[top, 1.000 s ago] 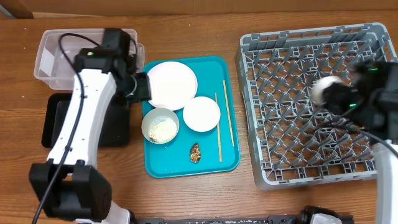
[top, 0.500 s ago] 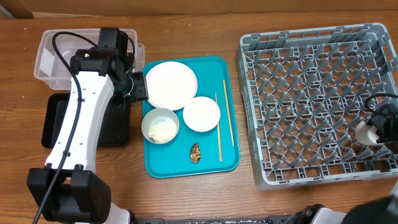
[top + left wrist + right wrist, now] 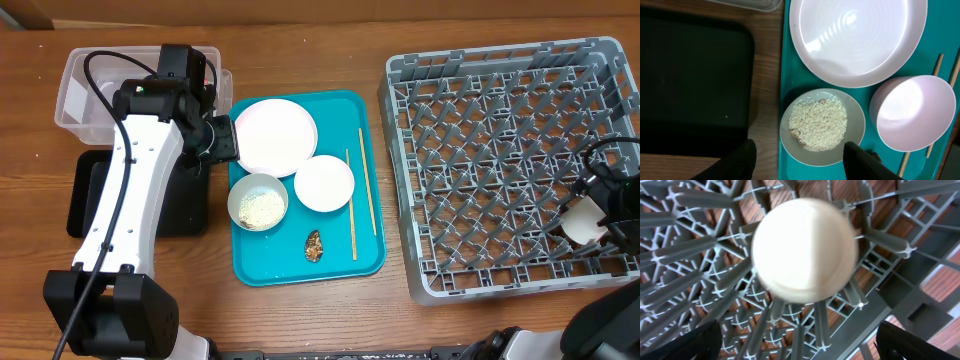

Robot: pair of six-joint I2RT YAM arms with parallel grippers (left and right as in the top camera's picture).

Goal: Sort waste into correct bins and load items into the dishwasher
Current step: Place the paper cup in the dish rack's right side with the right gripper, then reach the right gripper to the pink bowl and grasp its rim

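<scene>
The clear tub (image 3: 85,95) and black tray (image 3: 80,200) sit by the left edge of the table (image 3: 300,320). The left gripper (image 3: 800,147) hangs, fingers apart, over the rice bowl (image 3: 821,125) on the teal tray (image 3: 372,258). A white cup (image 3: 805,250) lies in the grey rack (image 3: 500,80), in its right corner nearest the robot. The right gripper (image 3: 797,335) is above it, fingers wide apart.

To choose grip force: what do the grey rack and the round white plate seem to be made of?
Grey rack: probably moulded plastic, matte; thin uniform lattice ribs. Round white plate: glossy, soft ring highlights; plastic or ceramic, unclear.
</scene>
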